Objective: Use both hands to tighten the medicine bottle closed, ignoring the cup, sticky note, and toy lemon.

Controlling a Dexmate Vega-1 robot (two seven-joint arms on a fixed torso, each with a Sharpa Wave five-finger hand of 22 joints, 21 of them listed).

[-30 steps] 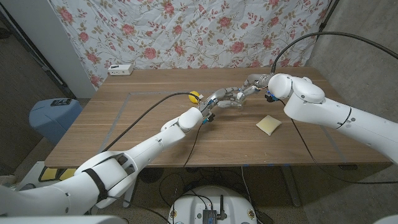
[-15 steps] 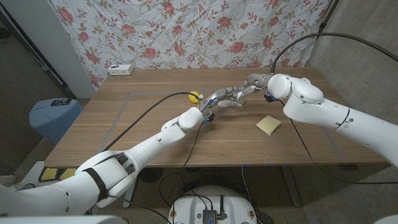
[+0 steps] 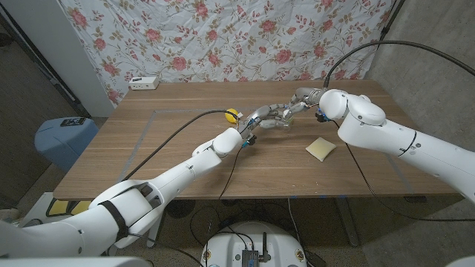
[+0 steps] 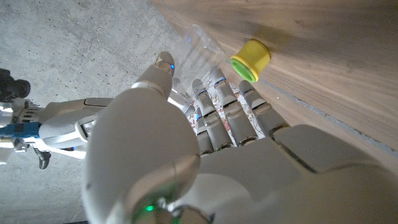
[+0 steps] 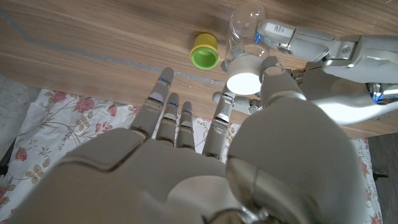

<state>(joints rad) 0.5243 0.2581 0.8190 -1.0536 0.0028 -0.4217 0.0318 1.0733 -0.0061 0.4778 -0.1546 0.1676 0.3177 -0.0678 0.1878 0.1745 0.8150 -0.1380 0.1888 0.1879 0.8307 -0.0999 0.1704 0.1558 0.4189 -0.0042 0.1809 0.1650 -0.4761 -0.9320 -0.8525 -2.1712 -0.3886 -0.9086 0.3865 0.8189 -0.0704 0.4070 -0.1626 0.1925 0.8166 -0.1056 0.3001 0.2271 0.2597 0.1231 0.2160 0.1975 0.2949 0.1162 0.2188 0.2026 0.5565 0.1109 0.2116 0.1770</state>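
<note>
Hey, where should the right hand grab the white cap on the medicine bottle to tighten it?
Judging by its pose, pinch the white cap around its round rim, coming end-on: its flat top faces the right hand, while the left hand seems to hold the clear medicine bottle.

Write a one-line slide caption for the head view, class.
Two white robot arms meet mid-table, left robot hand and right robot hand together at the medicine bottle, yellow toy and sticky note nearby.

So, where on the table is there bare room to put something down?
The wooden table is bare on the robot's left half, inside the taped outline, and along the near edge in front of the sticky note. It is crowded at the middle back, where both hands meet beside the yellow cup.
</note>
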